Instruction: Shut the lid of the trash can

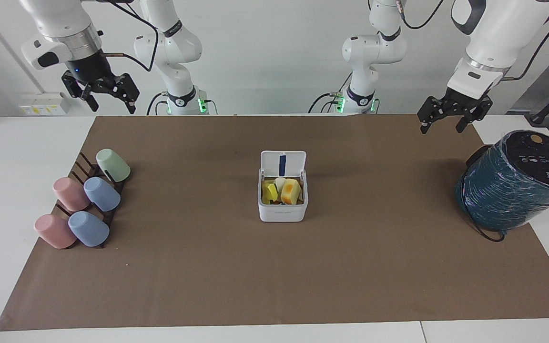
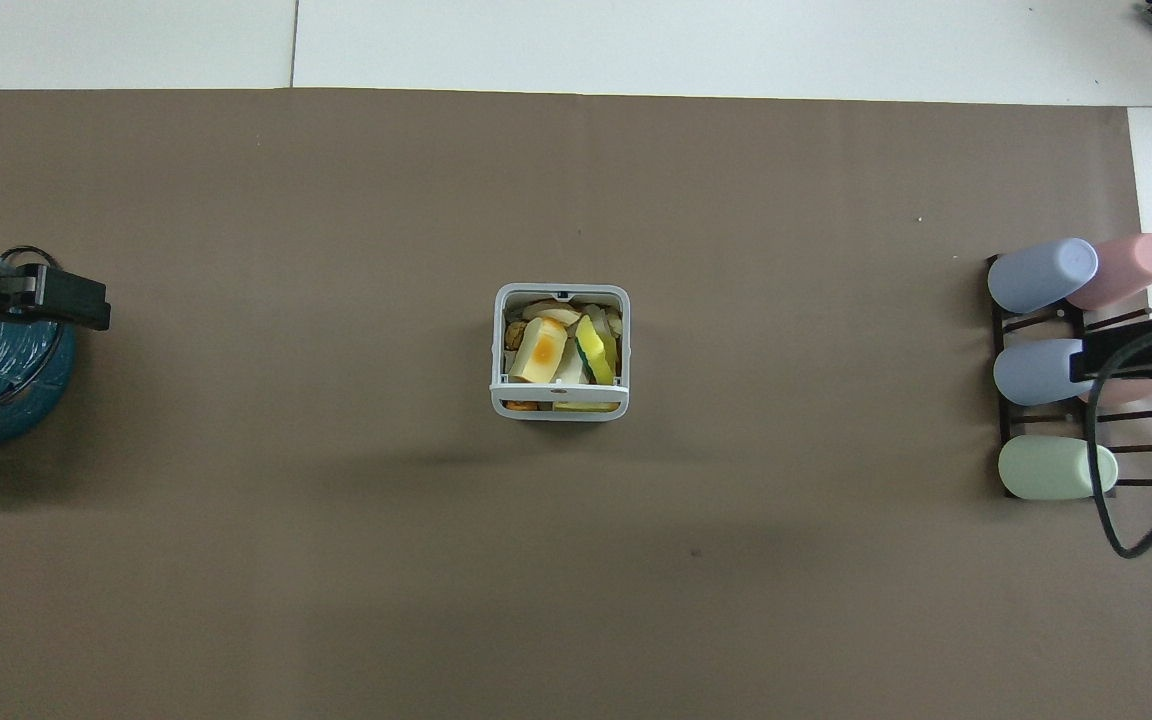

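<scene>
Since the lid [image 1: 283, 164] stands upright at the edge of the trash can [image 1: 282, 208] nearest the robots, hinge running across the table, closing it means pushing its top edge away from the robots and down. Can sits dead centre of the facing view on the brown mat [image 1: 274, 286], mid-frame in the overhead view too; there the lid shows edge-on as a thin white bar along the can's lower rim. Blue strip on its inner face points toward the facing camera. Can is full of yellow and orange scraps [image 1: 281, 190], which look low enough not to block the flap, my guess.

Both grippers hang in the air well apart from the can. Right gripper [image 1: 107, 93] at upper left of the facing view, over the cup rack [image 1: 86, 164]; jaws spread, nothing in them. Left gripper [image 1: 448, 119] at upper right of that view, over the mat's corner near the teal cylinder [image 1: 513, 186]; jaws also spread, empty. Neither is clearly closer; the can lies roughly midway between them, so either arm could do it, coming in over the lid from the robots' end.

Counts: one can, one lid, one teal cylinder, one rack, five cups [image 1: 100, 193] — two pink, two blue, one green.
</scene>
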`<state>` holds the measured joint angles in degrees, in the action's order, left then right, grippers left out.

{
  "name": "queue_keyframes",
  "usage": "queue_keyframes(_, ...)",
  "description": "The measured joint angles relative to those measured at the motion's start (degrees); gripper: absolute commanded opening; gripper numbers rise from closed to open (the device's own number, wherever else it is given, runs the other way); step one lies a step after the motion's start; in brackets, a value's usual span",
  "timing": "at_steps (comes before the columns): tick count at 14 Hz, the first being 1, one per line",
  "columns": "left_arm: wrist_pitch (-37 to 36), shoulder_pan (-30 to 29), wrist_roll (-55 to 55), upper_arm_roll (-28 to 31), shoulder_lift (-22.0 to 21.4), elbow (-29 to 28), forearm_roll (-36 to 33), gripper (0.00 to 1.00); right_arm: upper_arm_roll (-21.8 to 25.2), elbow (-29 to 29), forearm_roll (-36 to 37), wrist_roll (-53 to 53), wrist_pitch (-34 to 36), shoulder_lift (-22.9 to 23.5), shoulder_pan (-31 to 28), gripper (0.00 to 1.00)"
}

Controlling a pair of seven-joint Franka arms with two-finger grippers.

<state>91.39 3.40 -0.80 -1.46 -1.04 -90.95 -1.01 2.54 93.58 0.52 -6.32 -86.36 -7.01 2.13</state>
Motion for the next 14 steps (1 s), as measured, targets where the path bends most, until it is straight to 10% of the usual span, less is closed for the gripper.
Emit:
queue_keyframes(9,-0.9,0.3,-0.5,-0.8,-0.3,-0.4,0.0,1.0,0.0,0.0,0.0,0.0,0.0,0.0,0.0,1.0)
queue_keyframes(14,5.7,9.8,-3.8,-1.5,-1.3,-4.2,0.0,1.0,0.0,0.0,0.0,0.0,0.0,0.0,0.0,1.0)
